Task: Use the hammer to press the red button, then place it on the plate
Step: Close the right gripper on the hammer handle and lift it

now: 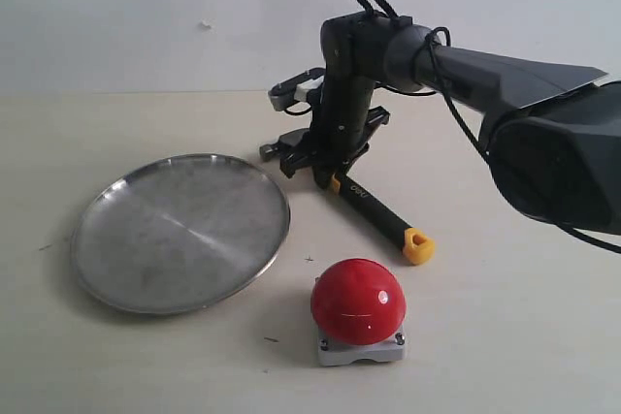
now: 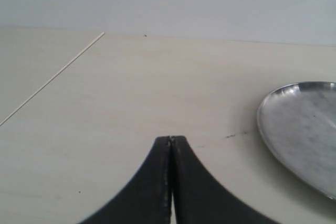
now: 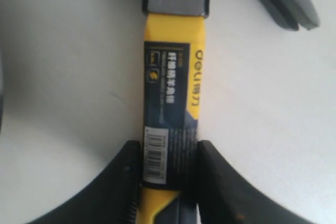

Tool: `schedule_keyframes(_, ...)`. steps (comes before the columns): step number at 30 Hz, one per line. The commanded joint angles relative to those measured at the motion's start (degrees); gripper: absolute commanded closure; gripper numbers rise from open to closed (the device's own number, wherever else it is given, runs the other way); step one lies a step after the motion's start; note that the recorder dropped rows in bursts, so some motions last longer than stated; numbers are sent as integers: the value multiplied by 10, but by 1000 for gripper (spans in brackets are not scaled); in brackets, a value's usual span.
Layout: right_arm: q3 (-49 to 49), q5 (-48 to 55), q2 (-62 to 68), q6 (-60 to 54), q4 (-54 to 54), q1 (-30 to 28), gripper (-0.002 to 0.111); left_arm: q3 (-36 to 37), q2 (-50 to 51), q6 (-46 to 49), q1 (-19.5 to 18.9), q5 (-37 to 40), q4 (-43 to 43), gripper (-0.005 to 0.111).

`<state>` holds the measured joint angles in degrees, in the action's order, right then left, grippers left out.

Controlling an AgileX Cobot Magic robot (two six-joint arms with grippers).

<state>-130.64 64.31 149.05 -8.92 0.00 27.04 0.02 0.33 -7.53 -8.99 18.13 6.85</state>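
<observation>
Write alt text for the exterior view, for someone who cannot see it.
A black robot arm reaches down from the right, its pincer closed around a hammer lying on a pale table. Nearer the camera sit an empty steel plate on the left and a red button on a grey base to its right.

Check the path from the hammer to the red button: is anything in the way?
Nothing visible. The right gripper grips the handle of the hammer, and only bare table lies between the hammer and the red button. The plate lies off to the left in the exterior view, clear of that line.
</observation>
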Motion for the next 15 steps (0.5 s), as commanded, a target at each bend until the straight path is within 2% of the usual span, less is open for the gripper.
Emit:
schedule_keyframes(1, -5, -33, -14, 34, -6, 0, 108, 0, -3, 0, 4, -3, 0, 107)
schedule_keyframes(7, -5, -96, -54, 92, -6, 0, 108, 0, -3, 0, 4, -3, 0, 107)
schedule_keyframes(15, -5, -110, -86, 118, -11, 0, 108, 0, -3, 0, 4, -3, 0, 107)
